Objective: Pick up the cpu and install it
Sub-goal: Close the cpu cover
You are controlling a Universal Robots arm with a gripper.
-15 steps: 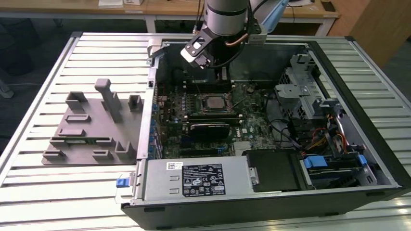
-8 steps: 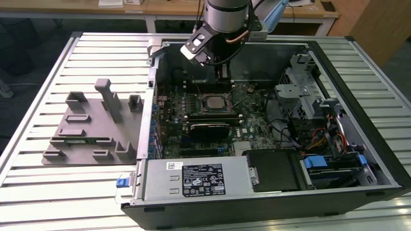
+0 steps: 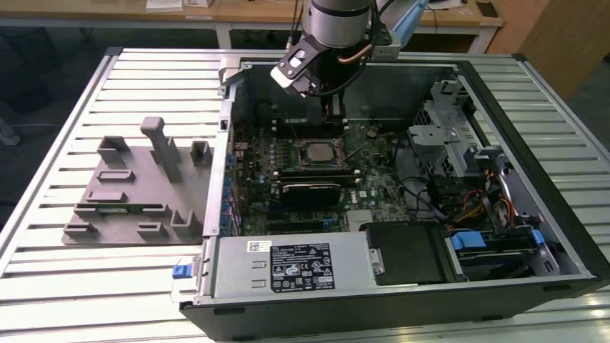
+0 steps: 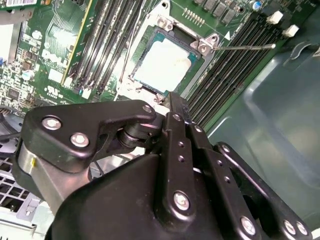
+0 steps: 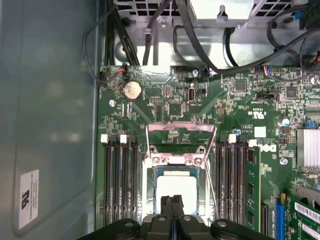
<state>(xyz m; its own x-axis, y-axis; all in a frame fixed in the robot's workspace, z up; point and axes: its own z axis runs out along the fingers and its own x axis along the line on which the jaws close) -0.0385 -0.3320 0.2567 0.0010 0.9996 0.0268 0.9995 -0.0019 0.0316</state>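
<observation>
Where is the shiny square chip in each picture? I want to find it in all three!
Exterior view: the cpu sits near the picture's middle, lying flat.
Second wrist view: the cpu lies just beyond the gripper.
First wrist view: the cpu lies right past the tip of the gripper.
Shared landmark: the metal socket frame around it.
</observation>
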